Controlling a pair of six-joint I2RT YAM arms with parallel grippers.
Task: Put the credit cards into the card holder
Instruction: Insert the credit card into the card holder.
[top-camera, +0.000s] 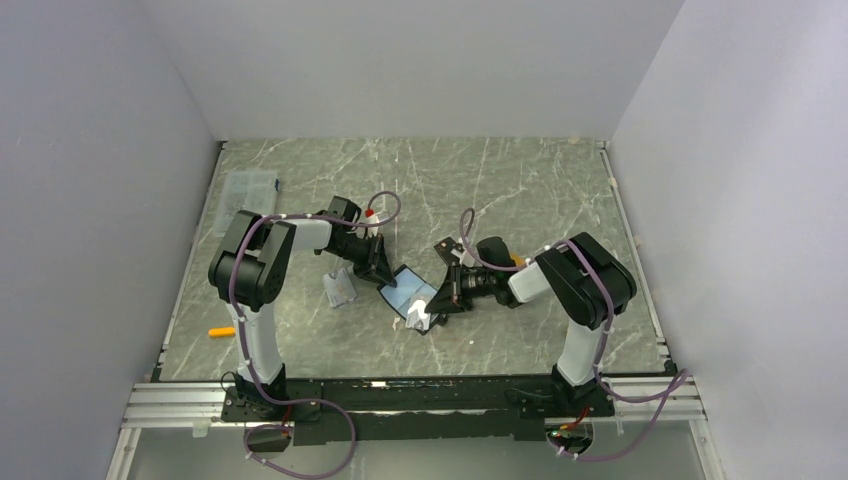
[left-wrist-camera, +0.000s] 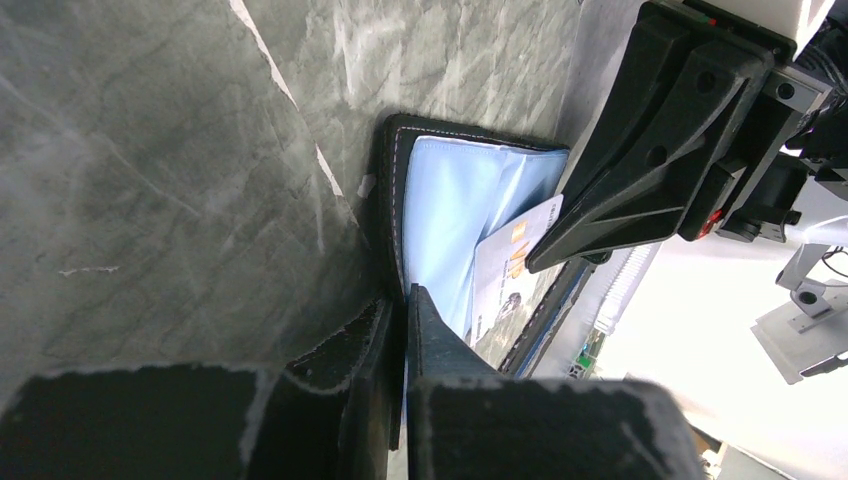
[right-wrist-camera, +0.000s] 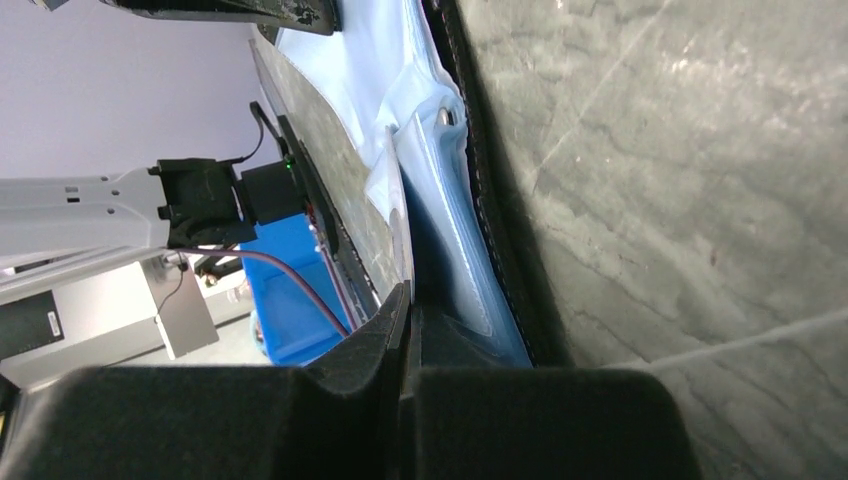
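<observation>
Black card holder (left-wrist-camera: 448, 200) edge pinched in my left gripper (left-wrist-camera: 402, 308) | my right gripper (left-wrist-camera: 535, 262) clamps credit card (left-wrist-camera: 500, 278) against its blue lining

Marble table (top-camera: 520, 190) carries card holder (top-camera: 410, 292), clear box (top-camera: 250, 185), sleeve (top-camera: 340, 288), orange piece (top-camera: 221, 331).

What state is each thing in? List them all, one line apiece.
card holder: open, inner pockets showing, one edge pinched by the left hand.
credit card: lying over the open pockets, mostly exposed, not fully in.
left hand: shut on the card holder's edge.
right hand: shut on the credit card.
plastic sleeve: lying flat beside the left hand, untouched.
</observation>
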